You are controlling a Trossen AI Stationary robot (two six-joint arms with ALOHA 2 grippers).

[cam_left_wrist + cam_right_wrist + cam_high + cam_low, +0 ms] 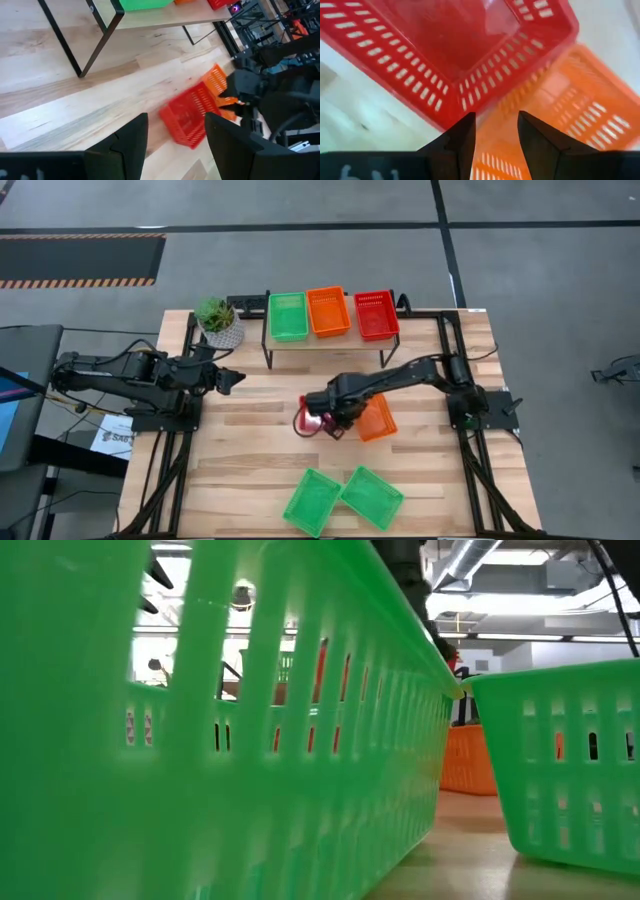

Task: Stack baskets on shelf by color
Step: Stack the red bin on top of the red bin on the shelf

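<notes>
The shelf point(332, 341) at the far side carries a green point(288, 316), an orange point(328, 311) and a red basket point(376, 314) side by side. At mid-table a red basket point(306, 420) lies tilted, one corner over an orange basket point(378, 421). My right gripper point(333, 423) points down over that spot, open. In its wrist view the red basket's corner point(462, 107) shows just beyond one finger and the orange basket point(560, 110) between the fingers. Two green baskets point(312, 500) point(372, 497) sit near the front edge. My left gripper point(235, 380) waits open at the left. My right gripper comes from above, pointing down, with one fingertip point(468, 125) right at the red basket's corner rim point(462, 107). I cannot tell whether it touches the rim. Nothing red lies between the two fingers.
A potted plant point(218, 320) stands at the shelf's left end. The green baskets point(250, 740) point(560, 770) fill the low view, with the orange basket point(468, 760) behind them. Bare wood lies between the left arm and the red basket.
</notes>
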